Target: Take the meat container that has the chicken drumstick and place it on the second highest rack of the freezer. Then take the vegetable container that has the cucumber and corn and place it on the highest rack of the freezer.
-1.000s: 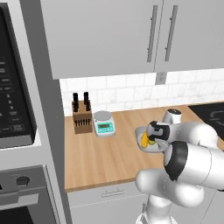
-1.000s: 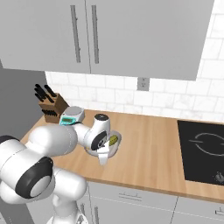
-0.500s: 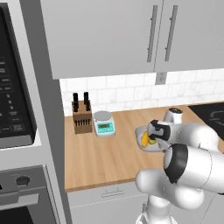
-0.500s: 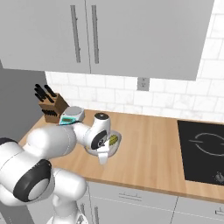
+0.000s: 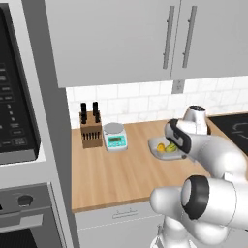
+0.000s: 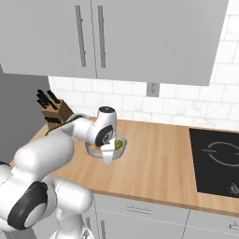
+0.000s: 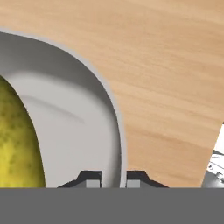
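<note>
The vegetable container (image 5: 156, 143) is a pale grey bowl held just above the wooden counter, also seen from the other side as the bowl (image 6: 119, 151). It holds the yellow corn (image 5: 161, 147) and the green cucumber (image 5: 171, 148). My gripper (image 7: 114, 177) points down at the bowl's near rim, and its fingertips stand on either side of the bowl wall (image 7: 78, 113), pressed against it. A yellow-green vegetable (image 7: 17, 144) lies inside, to the left. In the right base view the gripper (image 6: 108, 158) covers the bowl's front edge. The meat container, the chicken drumstick and the freezer are out of view.
A knife block (image 5: 91, 131) and a small kitchen scale (image 5: 115, 136) stand at the back left of the counter. A black cooktop (image 6: 217, 161) lies to the right. An oven stack (image 5: 19, 121) rises on the left, and wall cabinets (image 5: 145, 38) hang overhead.
The fingers have closed further on the bowl's rim. The arm has clearly moved, the bowl only a little.
</note>
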### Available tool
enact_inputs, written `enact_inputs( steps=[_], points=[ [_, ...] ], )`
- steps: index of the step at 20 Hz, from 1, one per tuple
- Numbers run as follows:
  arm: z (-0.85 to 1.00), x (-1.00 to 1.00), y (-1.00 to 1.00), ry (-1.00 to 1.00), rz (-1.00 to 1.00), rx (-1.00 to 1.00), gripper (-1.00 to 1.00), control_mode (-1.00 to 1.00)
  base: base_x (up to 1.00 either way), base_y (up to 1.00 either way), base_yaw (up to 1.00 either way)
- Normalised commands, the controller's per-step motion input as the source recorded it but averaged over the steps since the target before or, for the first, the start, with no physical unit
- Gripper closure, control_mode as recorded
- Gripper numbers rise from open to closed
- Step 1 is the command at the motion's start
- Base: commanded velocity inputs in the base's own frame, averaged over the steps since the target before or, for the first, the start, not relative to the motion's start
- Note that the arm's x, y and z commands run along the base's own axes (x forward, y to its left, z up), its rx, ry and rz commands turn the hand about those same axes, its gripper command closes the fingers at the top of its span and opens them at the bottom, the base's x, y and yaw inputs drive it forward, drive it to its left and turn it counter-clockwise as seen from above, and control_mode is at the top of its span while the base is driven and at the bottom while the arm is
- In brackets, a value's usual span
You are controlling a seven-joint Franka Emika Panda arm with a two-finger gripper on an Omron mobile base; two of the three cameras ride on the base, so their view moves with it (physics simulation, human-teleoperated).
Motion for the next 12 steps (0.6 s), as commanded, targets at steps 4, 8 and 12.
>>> enact_inputs(
  steps=[4, 8, 12],
  points=[
    [0.56, -0.22, 0.0, 0.0, -0.03, 0.0, 1.0, -1.0, 0.0, 0.0, 0.0],
    [0.5, -0.23, 0.0, 0.0, -0.08, 0.0, 1.0, -1.0, 0.0, 0.0, 0.0],
    [0.44, -0.27, 0.0, 0.0, -0.09, 0.0, 1.0, -1.0, 0.0, 0.0, 0.0]
  ],
)
